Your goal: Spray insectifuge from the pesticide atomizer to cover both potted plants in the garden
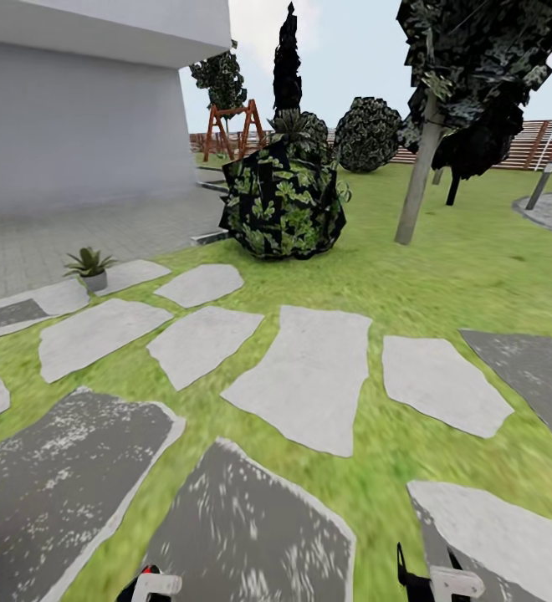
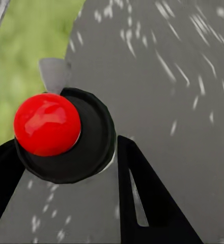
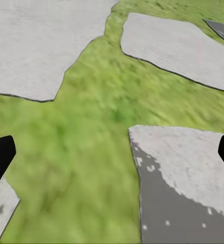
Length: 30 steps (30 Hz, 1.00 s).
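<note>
- A grey building wall [image 1: 75,125] stands far left, with paved ground [image 1: 25,242] before it.
- A large dark leafy plant [image 1: 284,201] sits mid-distance, centre.
- A tree trunk [image 1: 418,171] leans right of it.
- A wooden frame [image 1: 232,125], possibly a swing, stands far behind.
- A round bush [image 1: 368,134] is far right of centre.

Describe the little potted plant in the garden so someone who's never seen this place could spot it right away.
Start at the grey building wall on the left of the head view and drop to the paved edge below it. There, the potted plant sits on a pale stepping stone. It is a low rosette of pointed leaves in a tiny grey pot, dwarfed by the big dark bush.
</note>
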Motion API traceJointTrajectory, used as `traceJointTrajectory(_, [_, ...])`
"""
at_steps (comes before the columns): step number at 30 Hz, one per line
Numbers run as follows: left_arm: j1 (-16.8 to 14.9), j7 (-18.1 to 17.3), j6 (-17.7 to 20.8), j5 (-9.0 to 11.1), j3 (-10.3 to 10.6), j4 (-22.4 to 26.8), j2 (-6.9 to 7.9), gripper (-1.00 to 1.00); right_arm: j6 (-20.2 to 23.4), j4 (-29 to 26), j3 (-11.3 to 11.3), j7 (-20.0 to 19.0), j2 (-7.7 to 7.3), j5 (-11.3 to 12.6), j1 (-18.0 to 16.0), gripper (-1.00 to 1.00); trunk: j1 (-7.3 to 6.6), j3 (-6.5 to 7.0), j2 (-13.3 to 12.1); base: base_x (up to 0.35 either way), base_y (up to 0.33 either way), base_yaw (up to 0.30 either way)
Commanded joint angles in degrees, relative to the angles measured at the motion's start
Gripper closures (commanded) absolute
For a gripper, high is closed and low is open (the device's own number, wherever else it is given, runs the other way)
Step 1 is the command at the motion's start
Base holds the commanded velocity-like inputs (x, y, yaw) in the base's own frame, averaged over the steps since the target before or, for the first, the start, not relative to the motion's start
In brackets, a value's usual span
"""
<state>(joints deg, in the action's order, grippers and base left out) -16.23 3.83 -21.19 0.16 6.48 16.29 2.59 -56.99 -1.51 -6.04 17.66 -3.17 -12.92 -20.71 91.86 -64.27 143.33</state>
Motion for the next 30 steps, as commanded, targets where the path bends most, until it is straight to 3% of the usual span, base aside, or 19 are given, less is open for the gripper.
traceJointTrajectory(1, [-0.03, 0.39, -0.17, 0.01, 0.46, -0.03, 0.04, 1.0, -0.13, 0.04, -0.46, 0.18, 0.0, -0.62, -0.03, -1.0, 0.02, -0.05, 0.02, 0.34, 0.0, 0.0])
traceJointTrajectory(30, [-0.03, 0.39, -0.17, 0.01, 0.46, -0.04, 0.04, 1.0, -0.13, 0.1, -0.38, 0.18, 0.09, -0.62, -0.03, -1.0, 0.02, -0.05, 0.02, 0.34, 0.0, 0.0])
